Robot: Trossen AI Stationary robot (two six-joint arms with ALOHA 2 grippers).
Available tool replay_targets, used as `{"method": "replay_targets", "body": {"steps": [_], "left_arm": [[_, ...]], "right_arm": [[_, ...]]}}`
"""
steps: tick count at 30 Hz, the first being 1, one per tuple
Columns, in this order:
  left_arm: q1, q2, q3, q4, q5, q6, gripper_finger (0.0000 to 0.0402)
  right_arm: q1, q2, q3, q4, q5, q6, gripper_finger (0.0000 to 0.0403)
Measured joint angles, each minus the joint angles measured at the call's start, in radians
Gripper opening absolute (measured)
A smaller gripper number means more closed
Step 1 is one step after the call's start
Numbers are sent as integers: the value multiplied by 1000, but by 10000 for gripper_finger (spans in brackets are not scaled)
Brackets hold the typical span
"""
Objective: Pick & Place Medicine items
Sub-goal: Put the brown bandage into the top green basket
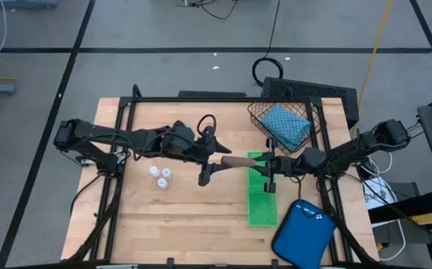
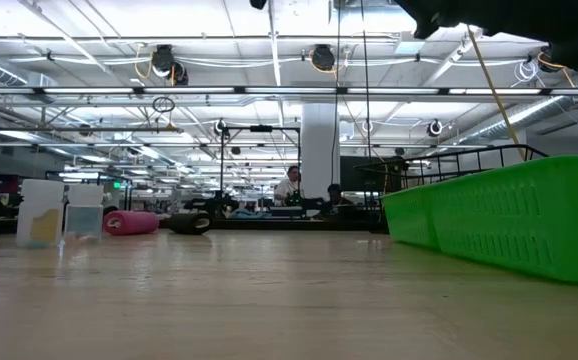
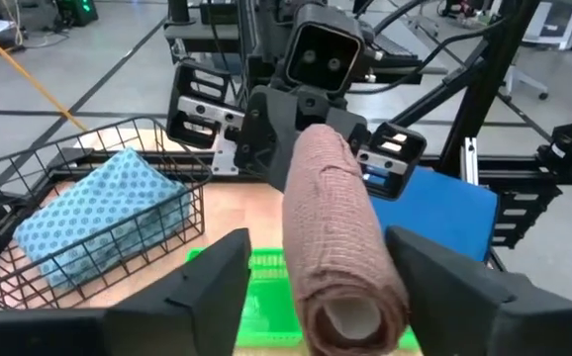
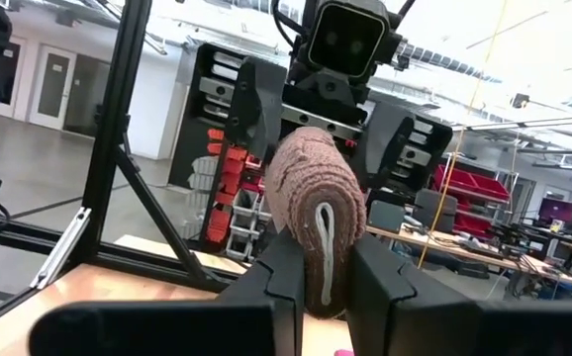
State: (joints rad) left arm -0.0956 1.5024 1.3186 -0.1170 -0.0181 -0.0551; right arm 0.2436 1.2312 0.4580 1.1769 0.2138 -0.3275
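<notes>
A brown roll hangs level in the air between my two grippers, over the table beside the green tray's far end. My right gripper is shut on the roll's right end. My left gripper is open, a finger on either side of the roll's left end with a gap to each. Three white bottles stand on the table under the left arm. The teal pouch lies in the wire basket. In the low view a pink roll and a black roll lie on the table. My right gripper pinches the brown roll's right end between its two fingers. They come level from the table's right and lie along the roll. The roll is lifted clear and level, its other end pointing toward the left gripper.
A long green tray lies just below the right gripper. A black wire basket sits at the far right. A smooth blue case lies at the near right edge. Bare wood shows at the near left.
</notes>
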Motion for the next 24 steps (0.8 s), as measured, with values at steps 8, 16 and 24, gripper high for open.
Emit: {"method": "replay_targets", "body": {"steps": [8, 16, 24], "left_arm": [[4, 13, 1, -45, 54, -8, 75], [0, -84, -25, -105, -22, 58, 42], [41, -184, -417, 328, 35, 13, 42]], "right_arm": [[0, 0, -2, -21, -4, 0, 66], [0, -2, 1, -50, 55, 59, 113], [-2, 0, 0, -77, 156, 61, 129]]}}
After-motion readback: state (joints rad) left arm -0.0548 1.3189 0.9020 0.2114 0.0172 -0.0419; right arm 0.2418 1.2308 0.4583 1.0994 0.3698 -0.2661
